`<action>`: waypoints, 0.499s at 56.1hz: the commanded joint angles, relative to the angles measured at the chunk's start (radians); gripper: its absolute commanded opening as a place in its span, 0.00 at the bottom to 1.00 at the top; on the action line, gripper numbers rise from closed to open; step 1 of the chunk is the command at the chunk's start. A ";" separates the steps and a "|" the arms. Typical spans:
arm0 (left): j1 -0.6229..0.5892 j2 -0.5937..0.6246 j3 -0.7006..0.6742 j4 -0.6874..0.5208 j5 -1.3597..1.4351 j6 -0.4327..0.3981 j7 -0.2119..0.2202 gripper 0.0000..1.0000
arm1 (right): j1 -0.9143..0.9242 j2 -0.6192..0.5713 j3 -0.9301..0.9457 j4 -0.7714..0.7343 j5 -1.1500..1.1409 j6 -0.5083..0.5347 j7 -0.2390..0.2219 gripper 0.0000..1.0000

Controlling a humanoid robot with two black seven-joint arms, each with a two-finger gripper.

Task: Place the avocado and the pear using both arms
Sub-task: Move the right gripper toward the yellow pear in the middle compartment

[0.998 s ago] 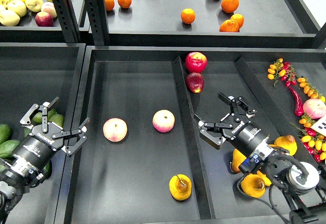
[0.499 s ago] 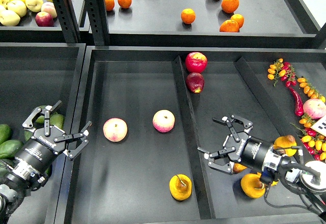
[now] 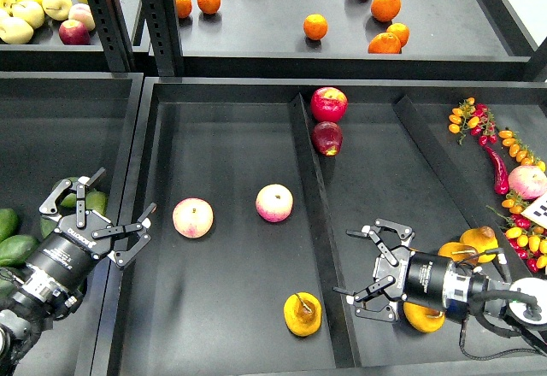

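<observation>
Reaching step, nothing grasped yet: left gripper (image 3: 96, 216) with fingers spread wide and empty over the avocados (image 3: 81, 199) at the left bin's near edge, dark one not clearly told from the paler ones; for now, staying still and open. Middle tray: two peaches (image 3: 193, 218), one pear (image 3: 302, 314) by the near edge. Right gripper (image 3: 369, 261), fingers wide and empty, beside roughly three pears (image 3: 477, 241) at the right bin's near edge, heading next to the middle tray's pear.
</observation>
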 commanded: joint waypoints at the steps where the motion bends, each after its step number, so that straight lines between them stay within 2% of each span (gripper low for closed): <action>1: 0.000 0.000 0.004 0.001 0.000 0.000 0.000 0.99 | 0.012 0.006 -0.064 -0.029 -0.028 -0.002 0.000 1.00; 28: 0.000 0.000 0.004 -0.001 0.000 0.000 0.000 0.99 | 0.015 0.106 -0.161 -0.138 -0.070 -0.003 0.000 1.00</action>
